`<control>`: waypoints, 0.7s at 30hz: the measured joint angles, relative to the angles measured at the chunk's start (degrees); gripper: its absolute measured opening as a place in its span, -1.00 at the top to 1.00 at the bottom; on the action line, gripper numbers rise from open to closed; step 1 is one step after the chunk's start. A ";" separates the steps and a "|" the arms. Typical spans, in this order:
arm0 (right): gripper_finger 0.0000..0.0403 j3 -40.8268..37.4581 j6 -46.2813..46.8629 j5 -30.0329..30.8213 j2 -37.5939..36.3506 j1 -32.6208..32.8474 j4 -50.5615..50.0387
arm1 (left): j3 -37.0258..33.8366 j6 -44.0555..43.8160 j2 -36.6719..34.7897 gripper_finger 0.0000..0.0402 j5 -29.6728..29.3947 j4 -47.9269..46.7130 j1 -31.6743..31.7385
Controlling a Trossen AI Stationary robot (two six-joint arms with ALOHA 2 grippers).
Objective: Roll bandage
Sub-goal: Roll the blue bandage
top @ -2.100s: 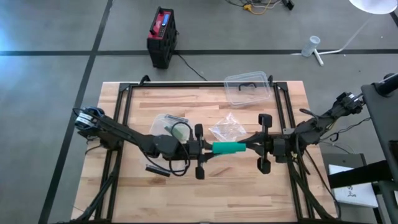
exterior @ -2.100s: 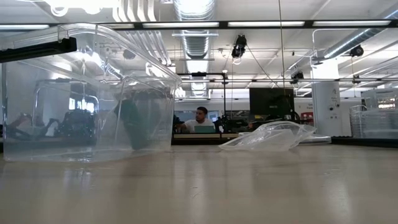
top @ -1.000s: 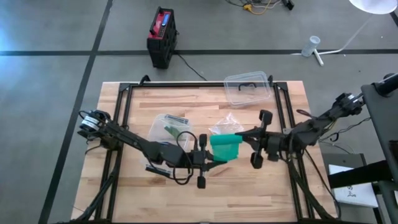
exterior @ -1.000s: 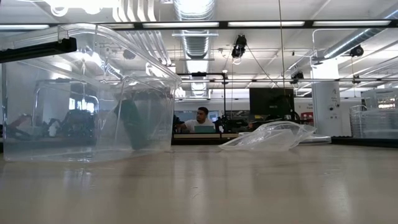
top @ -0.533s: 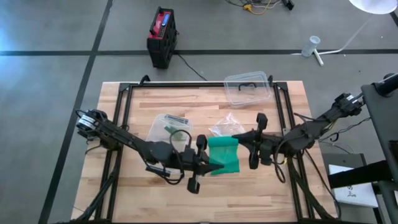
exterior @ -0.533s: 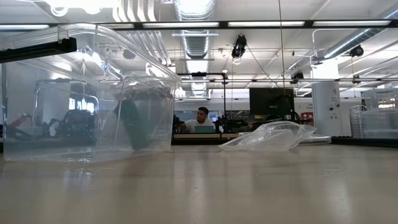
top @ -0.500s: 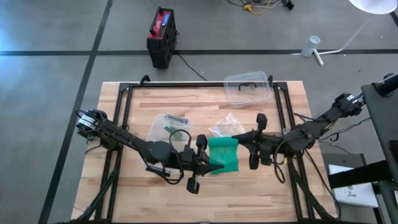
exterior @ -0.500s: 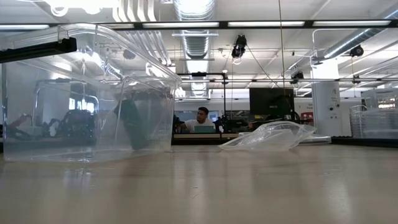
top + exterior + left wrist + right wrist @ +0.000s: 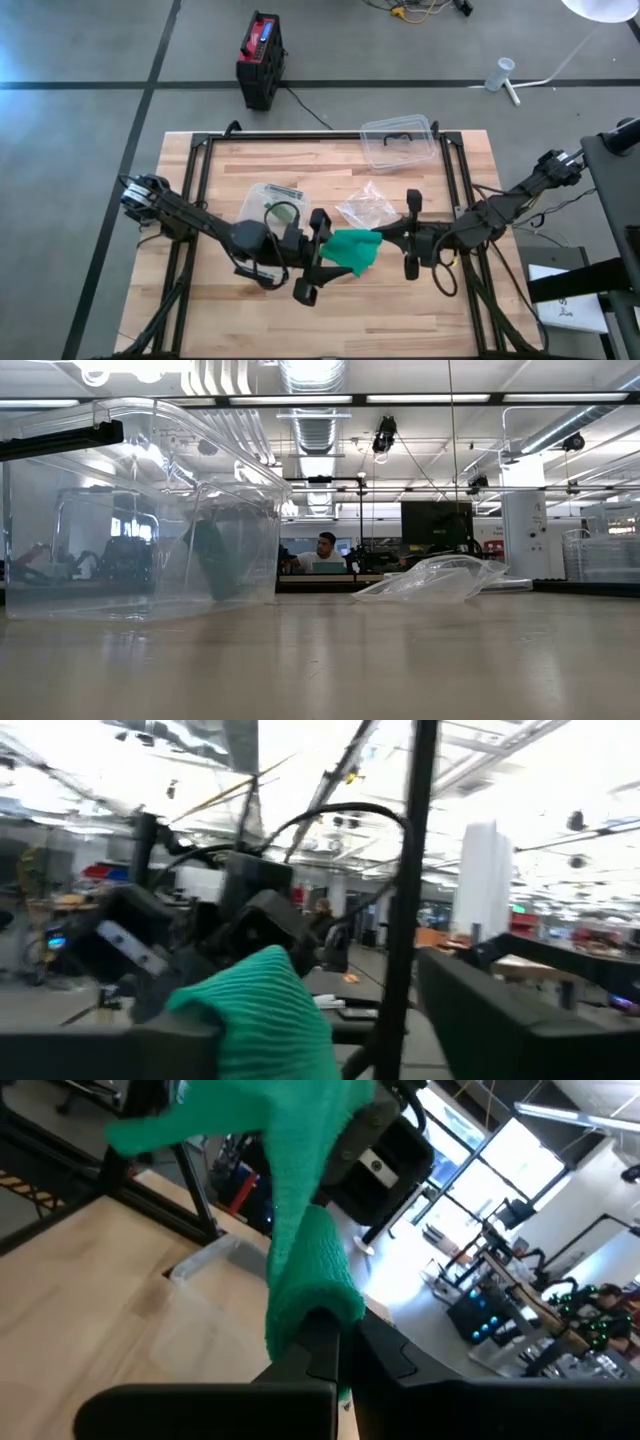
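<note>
Left gripper has just let its jaws spread after pinching the green bandage, and the cloth now sags crumpled over the table centre instead of hanging flat. Right gripper stays clamped on the bandage's rolled end, so the left probably re-grips before the next turn

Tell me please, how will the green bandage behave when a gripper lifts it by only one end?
The green bandage is probably floppy: in the right wrist view it hangs and folds from the right gripper, shut on one end. It looks light, sagging between both grippers without pulling them down. Its ribbed knit surface probably grips well, so slipping seems unlikely.
</note>
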 joint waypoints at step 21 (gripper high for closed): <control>1.00 -0.09 3.31 1.29 2.58 0.00 -4.79 | 0.00 -13.43 -1.49 -0.65 -5.38 -10.16 5.69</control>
